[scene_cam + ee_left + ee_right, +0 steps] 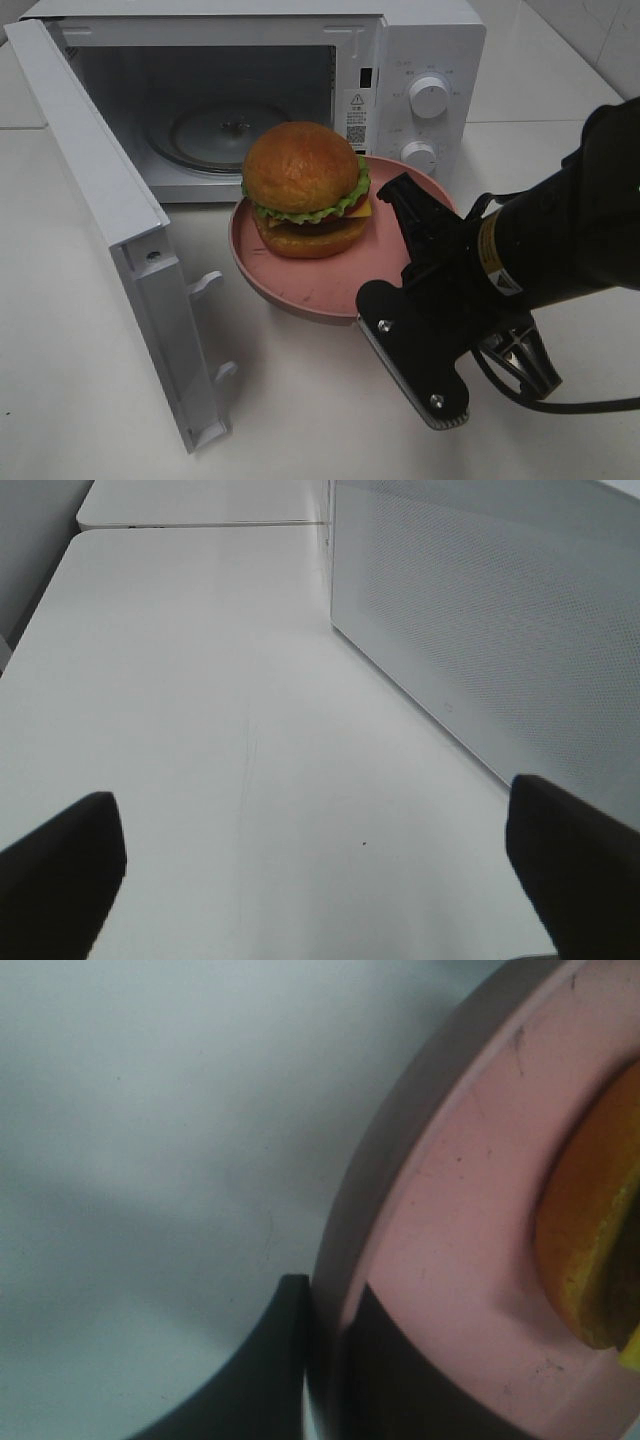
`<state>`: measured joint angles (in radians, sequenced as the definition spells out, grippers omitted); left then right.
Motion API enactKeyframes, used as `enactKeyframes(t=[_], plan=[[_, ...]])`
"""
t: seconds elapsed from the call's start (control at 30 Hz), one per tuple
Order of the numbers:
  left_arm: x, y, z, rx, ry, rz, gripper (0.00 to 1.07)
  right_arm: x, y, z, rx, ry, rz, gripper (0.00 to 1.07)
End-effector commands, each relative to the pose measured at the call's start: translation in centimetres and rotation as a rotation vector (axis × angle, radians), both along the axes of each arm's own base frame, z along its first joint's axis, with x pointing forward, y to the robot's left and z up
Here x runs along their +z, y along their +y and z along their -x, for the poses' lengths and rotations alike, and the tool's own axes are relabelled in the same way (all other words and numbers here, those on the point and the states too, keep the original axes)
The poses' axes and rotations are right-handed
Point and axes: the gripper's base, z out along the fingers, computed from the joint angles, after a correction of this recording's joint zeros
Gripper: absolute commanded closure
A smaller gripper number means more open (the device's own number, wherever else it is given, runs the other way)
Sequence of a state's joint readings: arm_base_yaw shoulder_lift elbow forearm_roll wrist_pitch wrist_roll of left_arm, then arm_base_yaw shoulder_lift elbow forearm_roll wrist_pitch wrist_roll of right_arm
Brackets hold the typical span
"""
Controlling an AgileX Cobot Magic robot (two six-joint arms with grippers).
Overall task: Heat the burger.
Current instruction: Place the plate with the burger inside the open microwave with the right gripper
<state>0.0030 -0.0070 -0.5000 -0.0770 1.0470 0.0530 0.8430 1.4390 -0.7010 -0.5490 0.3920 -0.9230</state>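
Observation:
The burger (pixel 305 190), with a golden-brown bun, green lettuce and a yellow cheese edge, sits on a round pink plate (pixel 300 285) just in front of the open microwave (pixel 420 60). My right gripper (pixel 398 195) is shut on the plate's right rim. In the right wrist view its fingers (pixel 285 1360) clamp the pink plate's rim (pixel 460 1260), with the burger's bun edge (pixel 590 1250) beyond. My left gripper (pixel 320 880) is open and empty over bare table; it does not show in the exterior high view.
The microwave door (pixel 100 200) stands swung open to the left. A glass turntable (pixel 215 130) lies inside the cavity. A white perforated panel (pixel 500 630) of the microwave stands close beside the left gripper. White table (pixel 300 420) lies all around.

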Motion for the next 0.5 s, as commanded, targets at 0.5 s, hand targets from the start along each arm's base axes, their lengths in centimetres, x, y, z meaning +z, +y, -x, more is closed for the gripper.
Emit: enactKeyframes(t=[0.5], plan=[[0.0,0.0,0.3,-0.001,-0.03,0.003,0.09,2.3,-0.2,-2.5,0.123,0.004,-0.098,1.07]])
